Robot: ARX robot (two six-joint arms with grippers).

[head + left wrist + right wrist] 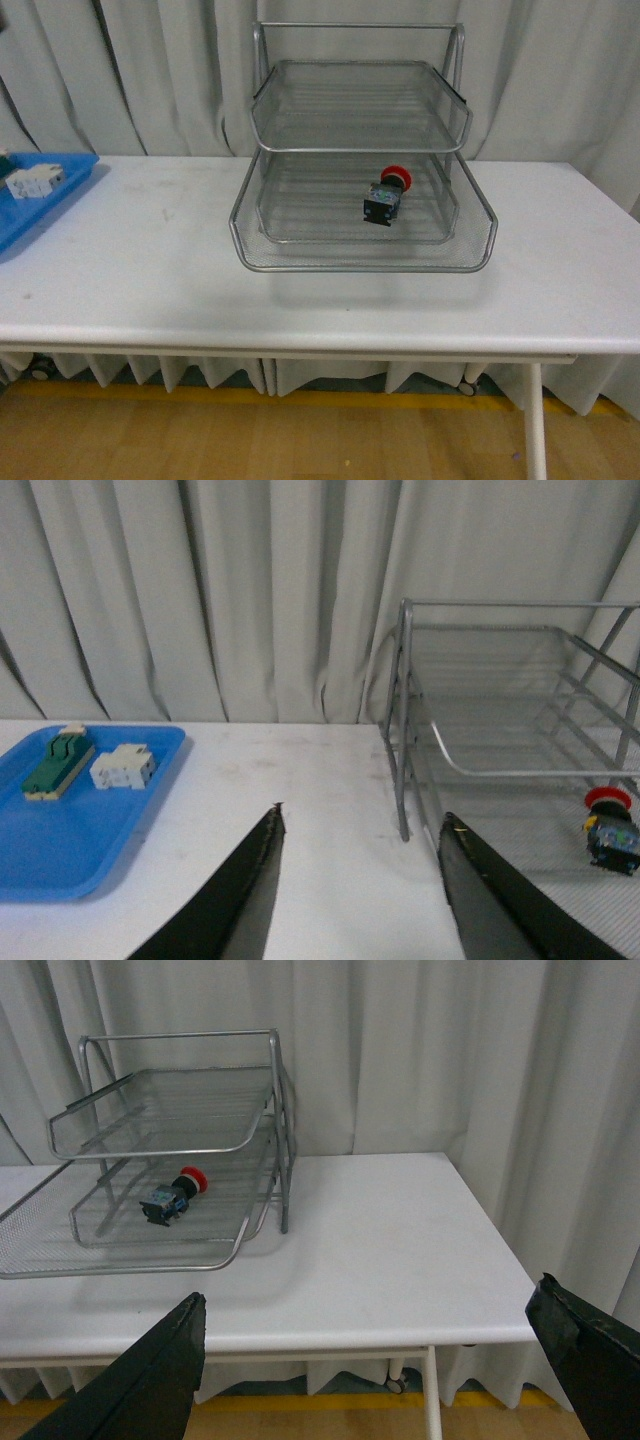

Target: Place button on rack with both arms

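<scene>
Ahead of both pairs of fingers, the button lies on its side in the lower tier of the rack, red cap toward the rack's back, dark body toward its front lip. The left fingers are nearly shut with nothing between them. A corner post of the rack stands just beyond their gap, and the button rests farther in, past the finger nearer the rack. The right fingers are spread wider, also empty, and well apart from the rack, which sits far ahead of one of them. Neither arm appears in the front view.

Step in hand, as judged: the button already rests on the rack, so what is left is the retreat. To do it well, the fingers should be held apart and each arm drawn straight back along its own line. The left arm needs the more care, since its fingers are near the corner post, and a knock could shake the mesh and roll the button on its round cap.

Count: one button; one rack of two tiers; two pairs of fingers. Off to the far side of the left fingers from the rack sits one blue tray on the counter. It holds two parts, a green-and-cream block and a white block.
</scene>
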